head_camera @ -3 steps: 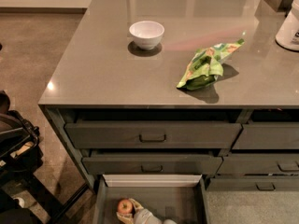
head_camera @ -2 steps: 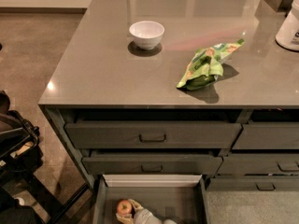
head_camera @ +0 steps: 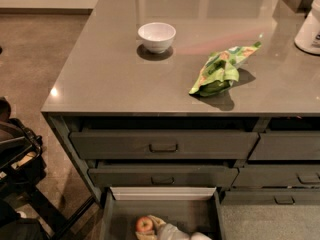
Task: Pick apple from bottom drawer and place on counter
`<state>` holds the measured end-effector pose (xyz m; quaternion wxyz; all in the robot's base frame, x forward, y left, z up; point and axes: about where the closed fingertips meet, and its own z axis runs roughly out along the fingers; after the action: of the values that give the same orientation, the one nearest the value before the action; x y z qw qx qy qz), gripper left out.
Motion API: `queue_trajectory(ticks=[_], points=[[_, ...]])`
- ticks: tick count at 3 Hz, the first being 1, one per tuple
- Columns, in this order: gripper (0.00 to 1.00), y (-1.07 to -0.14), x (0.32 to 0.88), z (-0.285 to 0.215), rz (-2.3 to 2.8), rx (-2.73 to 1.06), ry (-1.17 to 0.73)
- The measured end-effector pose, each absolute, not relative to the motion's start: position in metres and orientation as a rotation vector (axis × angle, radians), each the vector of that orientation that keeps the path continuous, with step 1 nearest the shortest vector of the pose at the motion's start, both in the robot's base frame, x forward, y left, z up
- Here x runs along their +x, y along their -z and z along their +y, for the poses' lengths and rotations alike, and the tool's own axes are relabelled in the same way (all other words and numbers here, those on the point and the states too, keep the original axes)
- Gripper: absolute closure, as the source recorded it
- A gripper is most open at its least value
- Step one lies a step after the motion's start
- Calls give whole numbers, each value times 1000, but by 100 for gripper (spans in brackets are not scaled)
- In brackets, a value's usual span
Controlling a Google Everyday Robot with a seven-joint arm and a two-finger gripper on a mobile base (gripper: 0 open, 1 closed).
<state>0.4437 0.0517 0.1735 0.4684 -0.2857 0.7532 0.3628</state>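
Observation:
The apple [head_camera: 144,225], small and red with yellowish patches, is held in my gripper inside the open bottom drawer [head_camera: 165,193] at the lower edge of the view. My gripper [head_camera: 162,228], pale grey, reaches down into the drawer right beside the apple, on its right side, and holds it. The frame's bottom edge cuts off much of the gripper. The glossy grey-brown counter [head_camera: 115,79] spreads above the drawer cabinet.
On the counter stand a white bowl [head_camera: 156,36], a crumpled green snack bag [head_camera: 220,70] and a white container [head_camera: 310,29] at the right edge. Two shut drawers [head_camera: 163,144] sit above the open one. Dark equipment [head_camera: 17,159] stands on the floor at the left.

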Motion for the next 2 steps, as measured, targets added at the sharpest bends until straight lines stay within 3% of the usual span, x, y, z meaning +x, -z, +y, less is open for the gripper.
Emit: queue_trajectory(ticks=[1,2], points=[[100,-214,424,1,1892,-743,-910],[100,-232,438,-13,1881,-785,-868]])
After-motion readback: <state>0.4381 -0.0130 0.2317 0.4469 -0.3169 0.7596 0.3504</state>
